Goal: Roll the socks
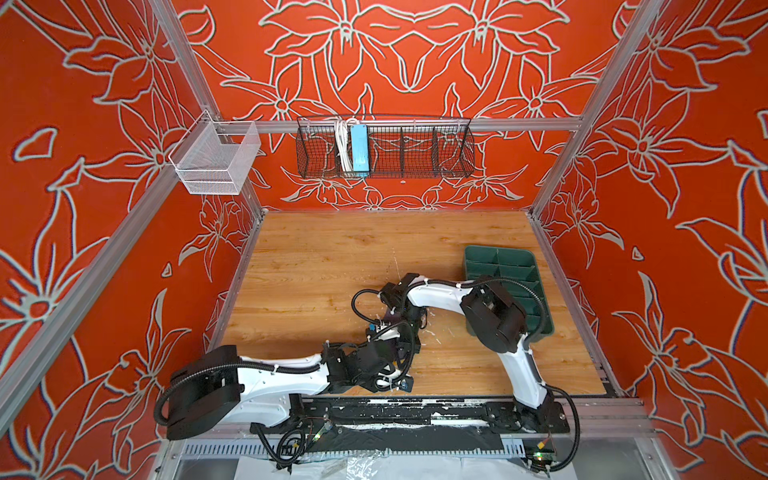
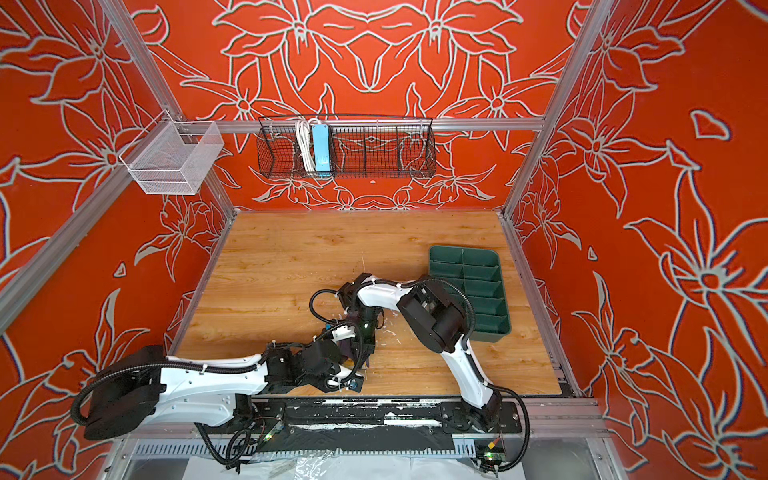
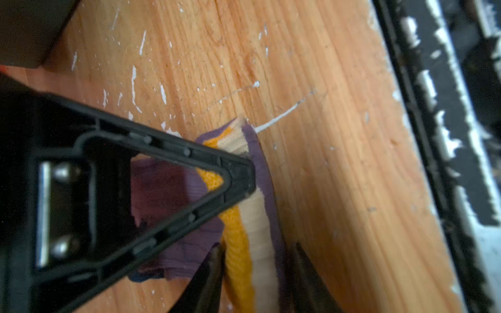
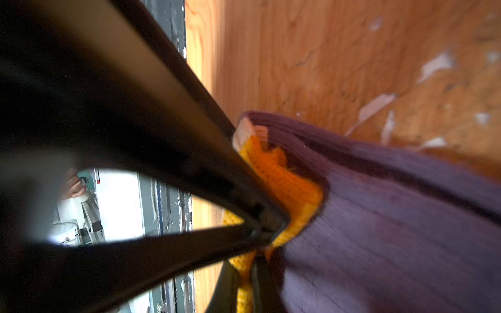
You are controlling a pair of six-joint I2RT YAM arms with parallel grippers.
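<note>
The socks lie bunched on the wooden table (image 1: 332, 257), mostly hidden under both grippers in both top views. The purple ribbed sock (image 4: 393, 216) shows its mustard-yellow cuff (image 3: 235, 238), with the beige sock's ribbed cuff (image 3: 257, 230) pressed flat against it. My left gripper (image 3: 257, 246) has one finger on the yellow side and one on the purple side of this stacked cuff edge, open around it. My right gripper (image 4: 245, 260) is shut on the yellow cuff (image 4: 287, 184) a little further along. The two grippers meet tip to tip near the table's middle front (image 1: 401, 332).
A green divided tray (image 1: 511, 266) sits at the right of the table, partly under the right arm. A black wire basket (image 1: 386, 145) hangs on the back rail and a white mesh basket (image 1: 216, 158) on the left side rail. A black base rail (image 1: 395, 409) runs along the table's front edge.
</note>
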